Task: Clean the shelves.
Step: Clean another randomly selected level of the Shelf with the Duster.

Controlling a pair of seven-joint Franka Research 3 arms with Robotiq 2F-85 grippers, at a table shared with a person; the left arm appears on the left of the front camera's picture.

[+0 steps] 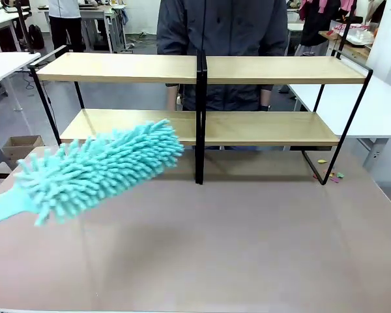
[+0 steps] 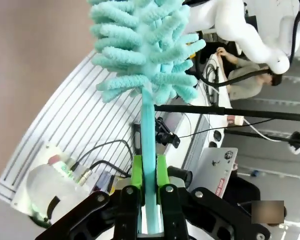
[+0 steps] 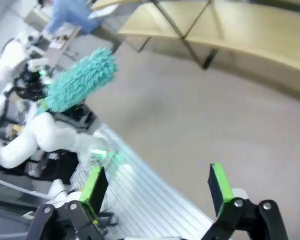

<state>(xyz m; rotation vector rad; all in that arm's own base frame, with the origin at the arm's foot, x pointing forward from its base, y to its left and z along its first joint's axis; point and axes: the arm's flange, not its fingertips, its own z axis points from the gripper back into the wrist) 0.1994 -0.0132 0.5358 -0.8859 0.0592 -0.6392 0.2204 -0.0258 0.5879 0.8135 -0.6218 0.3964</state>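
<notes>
The left gripper (image 2: 149, 200) is clamped on the flat handle of a teal duster (image 1: 101, 169), its head angled toward the lower board's left end of the shelves (image 1: 202, 127), probably readying a sweep, while the right gripper (image 3: 157, 192) hangs open.

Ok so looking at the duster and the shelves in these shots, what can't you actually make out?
- Front view: the duster handle runs off the left edge, so its holder is cut off.
- Front view: small coloured bits by the shelves foot are too small to identify.
- Right wrist view: motion blur smears the shelves' boards.
- Left wrist view: the left gripper hides the handle's end.
</notes>
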